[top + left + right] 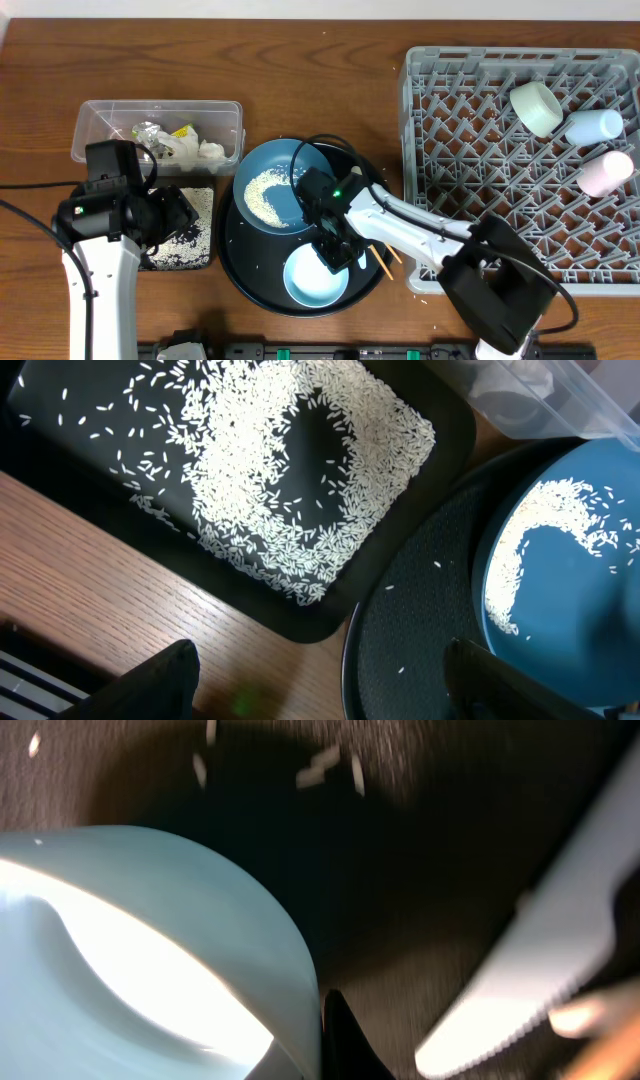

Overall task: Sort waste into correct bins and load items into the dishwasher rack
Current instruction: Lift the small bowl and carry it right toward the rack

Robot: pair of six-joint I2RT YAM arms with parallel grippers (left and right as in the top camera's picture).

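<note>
Pale bowl: one pale blue-green round bowl [150, 940] filled the left of the right wrist view, its rim just beside a dark finger [345, 1045]; from overhead it sat at the near side of the round black tray [240, 262].
Right gripper [335, 252]: jaws closed at that bowl's far-right rim; whether the rim was pinched between them could not be told.
White utensil: one white plastic utensil with a toothed edge [540, 960] lay on the round tray, right of the finger and apart from the bowl.
Chopsticks: two wooden chopsticks [385, 262] poked out from under the right arm.
Left gripper [175, 215]: jaws spread wide with nothing between them, hovering over the shallow black rectangular tray [452, 432] where it met the round tray.
Rice: loose white rice grains [250, 490] lay in a ring on the shallow tray, and more lay inside the big dark-blue bowl [290, 160].
Dark-blue bowl: one, on the round tray's far side, between the two grippers.
Clear tub: one clear rectangular plastic tub [95, 110] held a crumpled white tissue [210, 150] and a yellow-green snack packet [180, 132], beyond the left gripper.
Rack: one light-grey pegged plastic crate [412, 150], right of the trays.
Cups: three on their sides in the rack's far right, well apart from both grippers: a cream cup [535, 107], a white cup [595, 125], a pink cup [608, 172].
</note>
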